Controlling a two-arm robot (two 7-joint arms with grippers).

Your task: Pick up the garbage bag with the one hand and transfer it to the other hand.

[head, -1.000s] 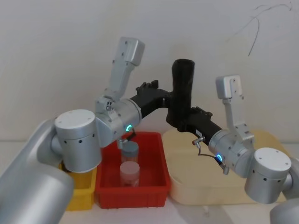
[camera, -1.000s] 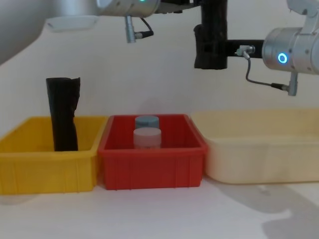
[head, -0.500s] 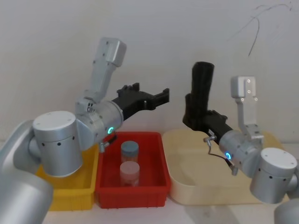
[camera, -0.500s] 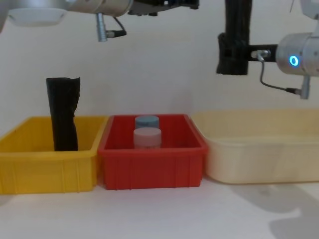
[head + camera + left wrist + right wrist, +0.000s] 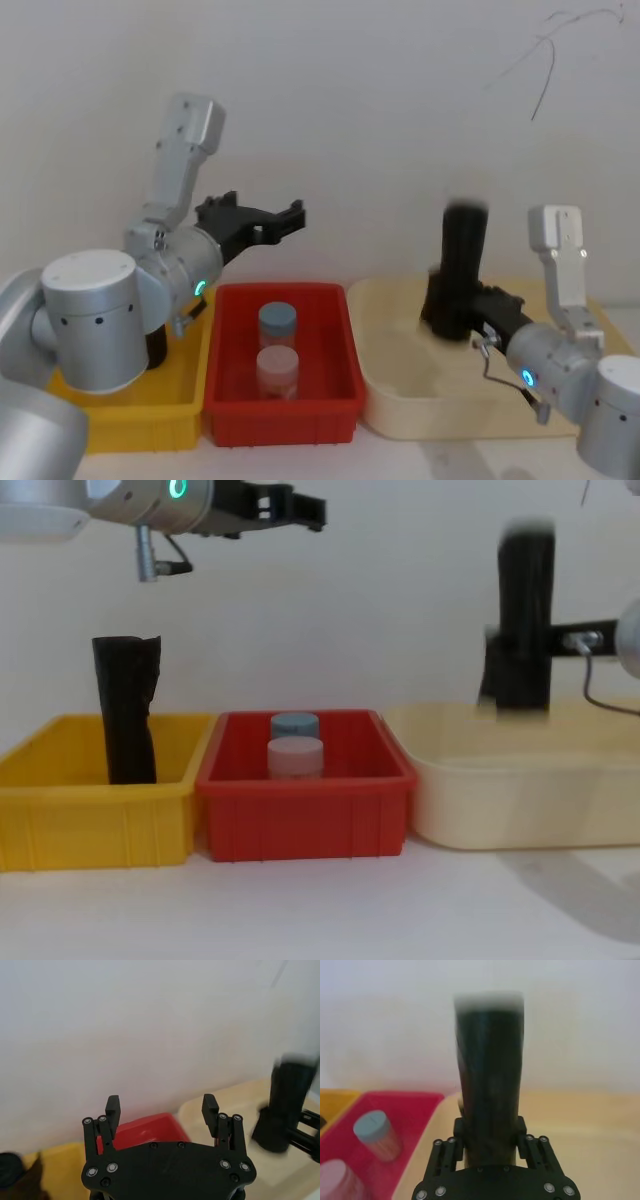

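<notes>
You have two grippers in play. The right gripper (image 5: 489, 1129) has its two fingers closed tight around the lower part of the garbage bag (image 5: 463, 255), one finger on each side. The bag is a black roll, held upright in the air above the cream tray (image 5: 520, 800), near that tray's middle. Its top edge is smeared, so you cannot tell how it finishes.

The left gripper (image 5: 161, 1106) is raised above the yellow bin (image 5: 100, 820) and the red bin (image 5: 305, 825), fingers spread wide with nothing between them, well apart from the bag.

Count three containers in a row: yellow on the left, red in the middle, cream on the right. You have two black rolls: the one in the right gripper and a second roll (image 5: 127, 720) standing upright in the yellow bin. Two jars sit in the red bin, a blue-lidded jar (image 5: 278, 320) behind a pale-lidded jar (image 5: 277, 368). Whether the jars carry any label or writing, you cannot tell
</notes>
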